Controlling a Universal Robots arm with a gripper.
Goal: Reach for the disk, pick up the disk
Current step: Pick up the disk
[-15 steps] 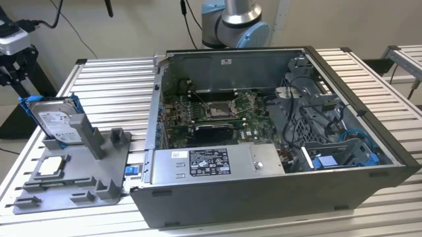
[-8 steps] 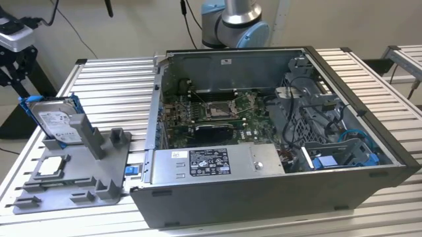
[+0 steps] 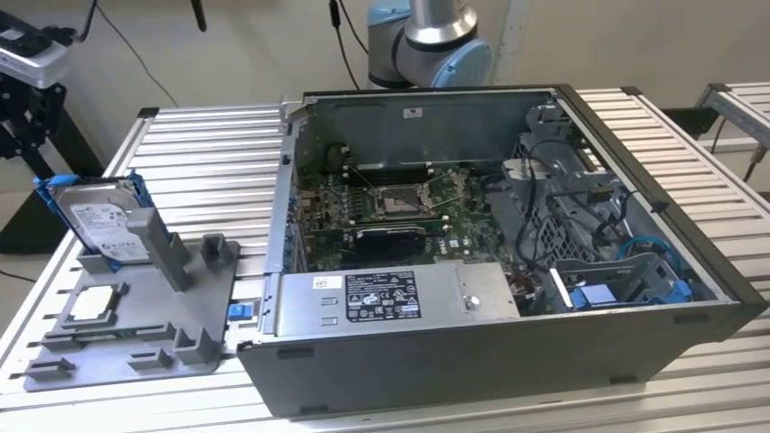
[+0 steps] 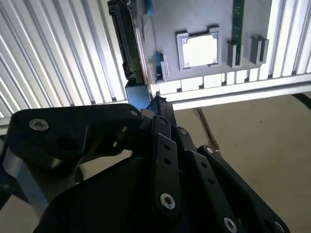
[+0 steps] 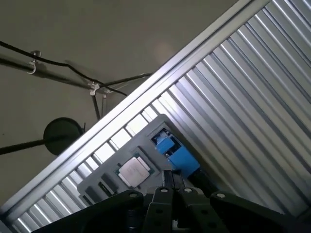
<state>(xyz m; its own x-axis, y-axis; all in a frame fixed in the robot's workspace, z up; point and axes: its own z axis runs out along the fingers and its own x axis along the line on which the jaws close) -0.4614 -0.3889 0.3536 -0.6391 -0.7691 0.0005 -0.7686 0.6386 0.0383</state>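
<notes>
Flat silver disk [image 3: 103, 221], blue-edged, upright in grey plastic holder [image 3: 157, 311] — black hand [image 4: 159, 103] closed, empty

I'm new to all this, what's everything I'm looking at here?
disk: one, silver with blue edging, upright in the holder.
chip: one, silver, flat on the holder.
holder: one, grey, at the exterior view's left on the table.
computer case: one, dark grey, open, mid-table.
table: one, silver slats.
arm: one, grey and blue, behind the case.
tool: one, black, close to the disk's blue edge in the second wrist view.
</notes>
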